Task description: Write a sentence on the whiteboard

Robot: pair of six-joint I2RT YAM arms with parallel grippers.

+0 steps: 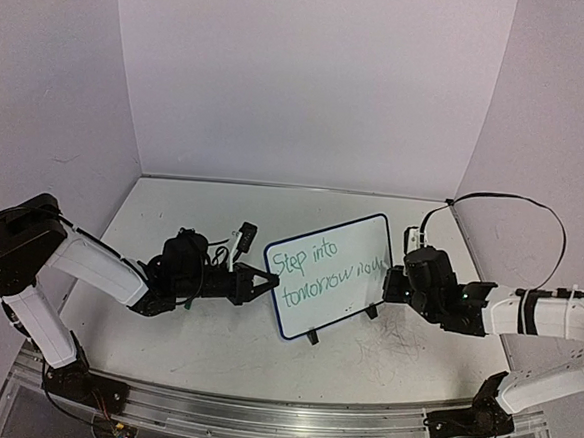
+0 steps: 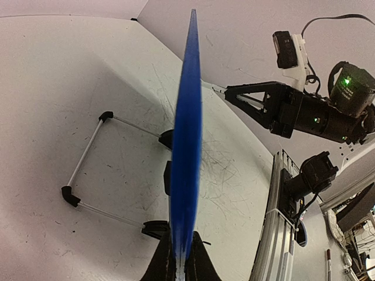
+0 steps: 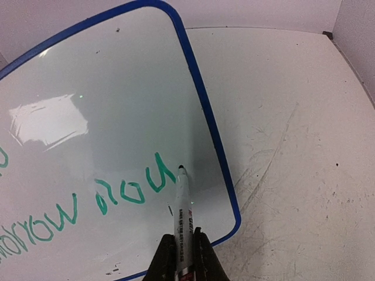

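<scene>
Clamps the whiteboard's (image 1: pixel 338 312) left rim between the left gripper's (image 1: pixel 266 280) closed fingers, pinches a marker (image 3: pixel 183 219) in the right gripper (image 3: pixel 184 253), tip on the whiteboard just past the sentence (image 1: pixel 320 281).

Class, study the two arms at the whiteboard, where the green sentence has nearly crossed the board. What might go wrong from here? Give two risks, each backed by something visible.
1. The marker in the right gripper has its tip just past the sentence, close to the rim of the whiteboard; another stroke may run off onto the table.
2. The left gripper pinches only one edge, so marker pressure might swing or tip the board.
</scene>
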